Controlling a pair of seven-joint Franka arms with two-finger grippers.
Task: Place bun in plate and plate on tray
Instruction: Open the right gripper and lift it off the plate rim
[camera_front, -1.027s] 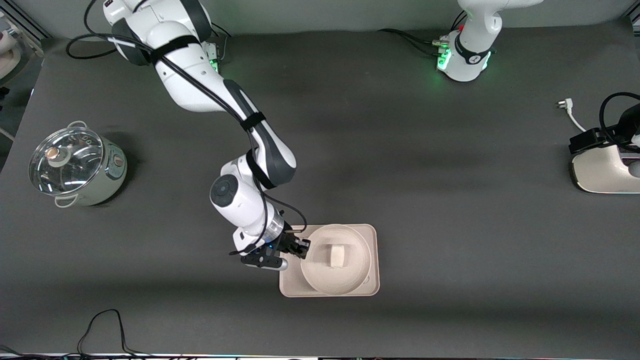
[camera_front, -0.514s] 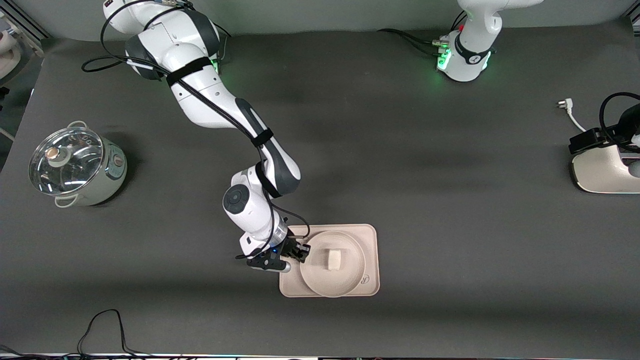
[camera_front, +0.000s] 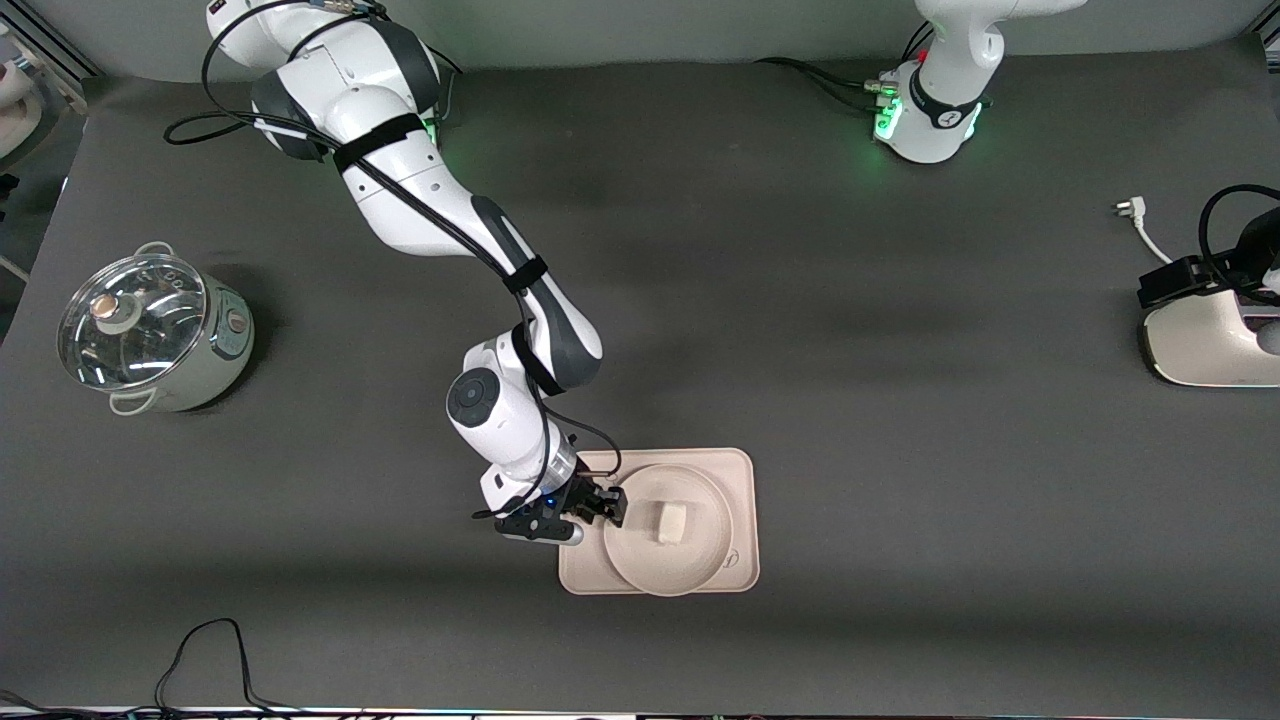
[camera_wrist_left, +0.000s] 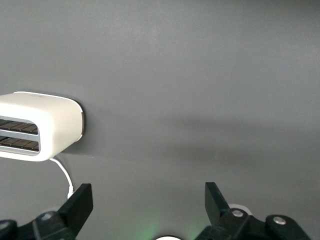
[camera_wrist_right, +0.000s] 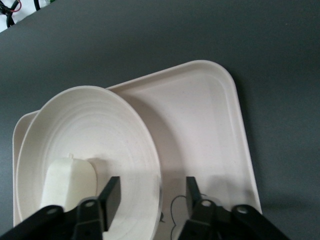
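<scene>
Bun (camera_front: 671, 521): small pale block, lying in plate (camera_front: 690, 565), judged light and soft. Plate: rigid, shallow, seated on tray (camera_front: 745, 470); best taken by its raised rim. Right gripper (camera_wrist_right: 150, 192): jaws parted astride that rim, nothing clamped. Left gripper (camera_wrist_left: 146, 200): spread wide, empty, parked near toaster (camera_wrist_left: 37, 132).

matt speckled plate (camera_front: 690, 560) and tray (camera_front: 745, 480); smooth bun (camera_front: 671, 521).

white toaster (camera_wrist_left: 37, 125), open left pincer (camera_wrist_left: 149, 212), table (camera_wrist_left: 200, 75)
</scene>
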